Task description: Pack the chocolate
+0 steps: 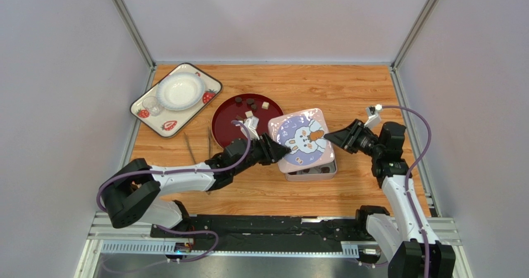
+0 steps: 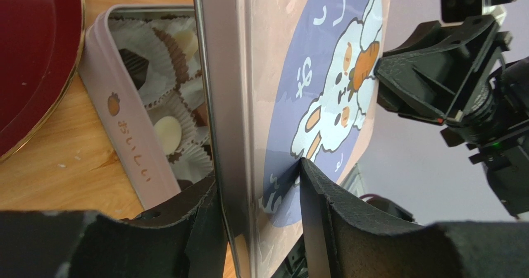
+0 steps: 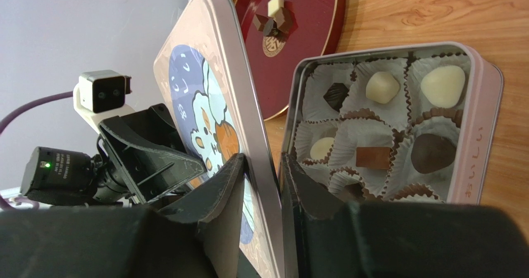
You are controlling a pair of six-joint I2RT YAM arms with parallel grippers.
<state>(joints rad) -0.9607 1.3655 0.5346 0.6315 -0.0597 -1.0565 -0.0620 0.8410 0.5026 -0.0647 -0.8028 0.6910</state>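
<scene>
Right, the bunny-print lid (image 1: 301, 138) hangs in the air between both arms, face up to the overhead camera. It is about square and reaches from one gripper to the other. The left gripper (image 1: 280, 148) is at the lid's left edge and the right gripper (image 1: 330, 137) at its right edge, and the left gripper is a little nearer than the other.

The pink tin (image 1: 312, 172) sits under the lid and a touch nearer, with only its near strip peeking out. So as I read it, the lid has to come down and toward the near side to seat.

The chocolate (image 3: 382, 87) is mostly tucked into the tin's white paper cups (image 3: 323, 83): cream rounds, dark rounds and a brown block. A few pieces (image 1: 251, 107) lie on the red plate (image 1: 226, 128), to the far left of the tin.

On the right wrist view the jaws pinch the lid's rim tight, one pad on each side. The left jaws straddle the opposite rim and stand wider, and I cannot tell whether those pads are pressing or just flanking it.

The left arm lies low and stretched across the table, reaching right. The right arm rises from its base and bends its wrist leftward into the lid.
</scene>
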